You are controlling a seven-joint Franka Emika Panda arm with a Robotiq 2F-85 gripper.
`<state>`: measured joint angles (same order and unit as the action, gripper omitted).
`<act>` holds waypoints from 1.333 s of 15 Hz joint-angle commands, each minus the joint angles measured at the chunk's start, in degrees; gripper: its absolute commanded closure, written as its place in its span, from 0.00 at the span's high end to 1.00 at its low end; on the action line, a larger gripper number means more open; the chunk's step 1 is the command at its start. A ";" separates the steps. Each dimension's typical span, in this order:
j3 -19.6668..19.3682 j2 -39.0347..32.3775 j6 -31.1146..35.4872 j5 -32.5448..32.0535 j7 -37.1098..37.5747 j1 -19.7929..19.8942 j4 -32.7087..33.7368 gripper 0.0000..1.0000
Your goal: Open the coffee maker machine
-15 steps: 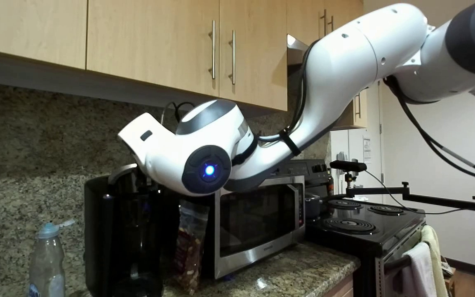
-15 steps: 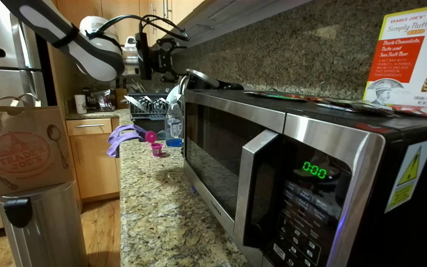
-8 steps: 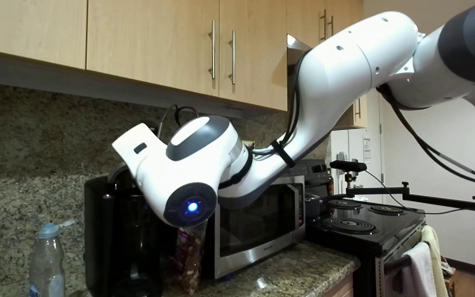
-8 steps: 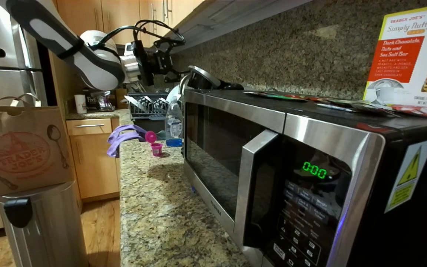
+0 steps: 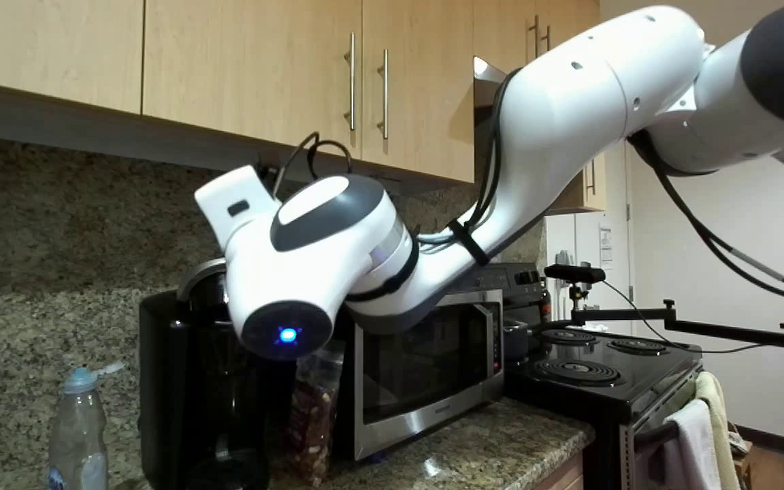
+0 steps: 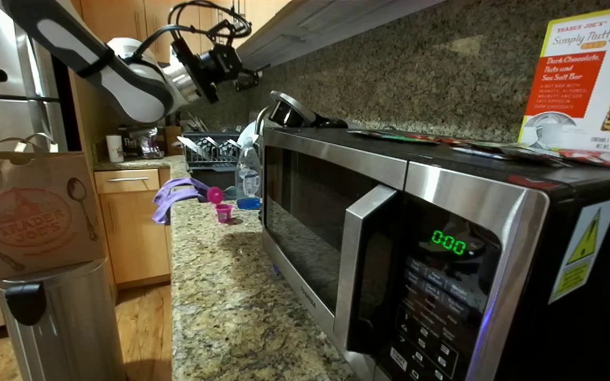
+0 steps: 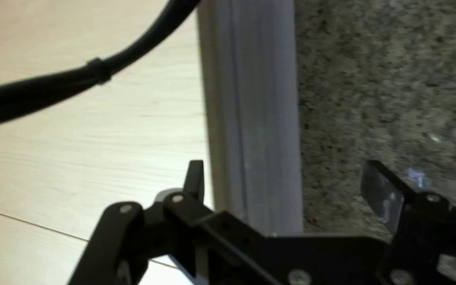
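Glossy black coffee maker (image 5: 188,388), lower left: probably rigid, slippery.
Hook silver handle (image 5: 194,273), centre left, with empty, wide-spread fingers (image 7: 384,198).

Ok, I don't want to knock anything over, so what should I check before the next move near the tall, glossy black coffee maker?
1. Black two-fingered gripper open and holding nothing: ok.
2. Grey-rimmed round black lid of the coffee maker tilted up: ok.
3. Lid fully open: cannot tell.
4. Gripper apart from the lid: ok, a gap shows in an exterior view.
5. Looped black cable free of the pale wooden wall cabinet: cannot tell.
6. Way straight down free of the clear plastic bag with brown contents: probably not ok, it shows just below the white wrist in an exterior view.
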<state>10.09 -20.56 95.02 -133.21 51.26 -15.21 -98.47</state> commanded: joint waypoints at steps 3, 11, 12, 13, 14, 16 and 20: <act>1.50 15.80 0.64 0.09 -1.43 0.47 -5.75 1.00; -5.56 32.63 40.91 16.66 3.80 6.02 -2.55 1.00; -7.03 34.34 45.58 18.49 4.22 6.38 -2.97 1.00; -8.31 36.25 49.65 20.92 3.78 6.61 -4.07 1.00; -9.91 37.32 54.15 23.50 3.11 6.92 -4.18 1.00; -8.20 38.73 52.50 20.25 12.11 4.37 -12.58 1.00; -8.55 37.28 52.84 20.56 10.83 4.41 -11.31 1.00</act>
<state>1.54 16.72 147.86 -112.65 62.08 -10.80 -109.77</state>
